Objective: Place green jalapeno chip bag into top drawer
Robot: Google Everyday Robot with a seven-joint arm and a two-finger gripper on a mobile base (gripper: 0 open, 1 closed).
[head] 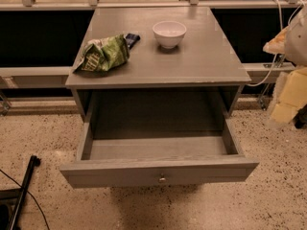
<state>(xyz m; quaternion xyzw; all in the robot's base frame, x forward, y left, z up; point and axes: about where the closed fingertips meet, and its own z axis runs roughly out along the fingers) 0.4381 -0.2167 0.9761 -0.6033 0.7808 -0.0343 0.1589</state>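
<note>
The crumpled shiny green jalapeno chip bag [102, 54] lies at the front-left corner of the grey wooden counter [206, 61], just beside a small dark flat packet [132, 38], above the pulled-out shallow grey top drawer [158, 172], while the pale blurred gripper [289, 85] hangs at the right edge, spread or closed I cannot tell.

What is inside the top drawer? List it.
The open top drawer shows only bare grey floor; its front strip hides behind the front panel. The green jalapeno chip bag lies on the tabletop; the gripper hangs off to the right.
</note>
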